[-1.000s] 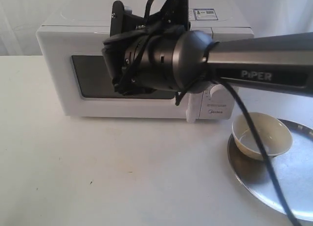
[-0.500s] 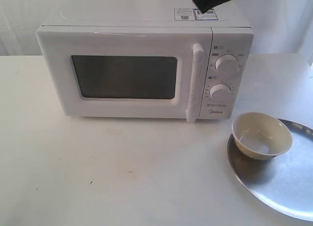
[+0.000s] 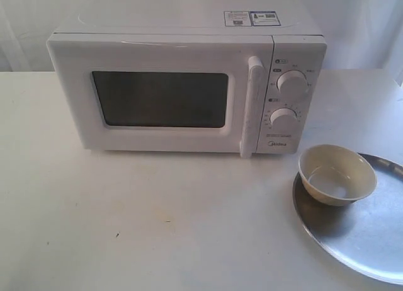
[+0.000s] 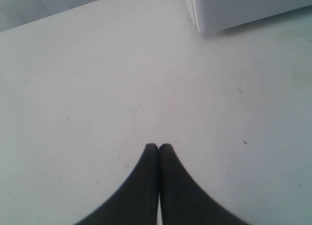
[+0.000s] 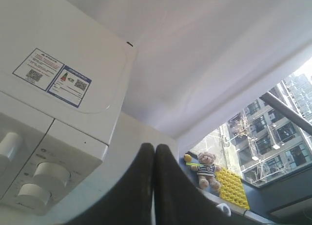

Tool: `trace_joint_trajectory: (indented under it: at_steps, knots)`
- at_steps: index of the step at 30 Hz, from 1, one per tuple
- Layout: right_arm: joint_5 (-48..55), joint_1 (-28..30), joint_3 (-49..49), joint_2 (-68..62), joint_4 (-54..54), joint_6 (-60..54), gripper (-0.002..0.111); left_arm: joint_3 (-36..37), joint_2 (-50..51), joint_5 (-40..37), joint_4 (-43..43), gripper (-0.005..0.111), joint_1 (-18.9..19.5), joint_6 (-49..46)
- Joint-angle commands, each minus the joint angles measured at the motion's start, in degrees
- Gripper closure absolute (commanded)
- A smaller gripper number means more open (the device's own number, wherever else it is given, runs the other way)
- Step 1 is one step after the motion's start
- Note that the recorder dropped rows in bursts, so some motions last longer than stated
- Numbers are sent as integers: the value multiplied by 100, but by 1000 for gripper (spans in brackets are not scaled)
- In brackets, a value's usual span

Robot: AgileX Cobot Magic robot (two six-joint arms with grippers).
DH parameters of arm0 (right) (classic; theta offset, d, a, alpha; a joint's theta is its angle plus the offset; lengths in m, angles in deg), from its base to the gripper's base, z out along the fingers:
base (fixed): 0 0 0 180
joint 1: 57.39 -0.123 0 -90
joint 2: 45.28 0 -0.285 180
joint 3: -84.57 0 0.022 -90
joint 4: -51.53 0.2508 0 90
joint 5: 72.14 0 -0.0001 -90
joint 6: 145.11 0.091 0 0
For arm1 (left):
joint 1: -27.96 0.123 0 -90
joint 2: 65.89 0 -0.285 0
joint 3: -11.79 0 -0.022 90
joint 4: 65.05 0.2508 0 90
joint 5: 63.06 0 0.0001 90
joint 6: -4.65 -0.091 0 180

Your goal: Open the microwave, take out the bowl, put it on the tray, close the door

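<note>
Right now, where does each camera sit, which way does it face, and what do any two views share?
Exterior: off the arms, facing the microwave front, bowl on the tray; no robot part shows.
Left wrist: looks down at the table and a microwave corner; left gripper shut.
Right wrist: tilted up past the dials toward a window; right gripper shut.
Shared: all three see the microwave.

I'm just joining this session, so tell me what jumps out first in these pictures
The white microwave stands at the back of the table, its door shut. In front of it to the right, the cream bowl sits on the far-left edge of the silver tray. Both grippers, left and right, are closed and empty.
</note>
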Motion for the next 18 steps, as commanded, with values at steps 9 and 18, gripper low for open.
trace_joint_trajectory:
  at_steps: [9,18]
  knots:
    - [-2751,1530,1820,2117,5604,27,108,-24,-22,-6,-22,107,-21,10]
    - [-5574,3176,5022,5201,7190,27,108,-24,-22,-6,-22,107,-21,10]
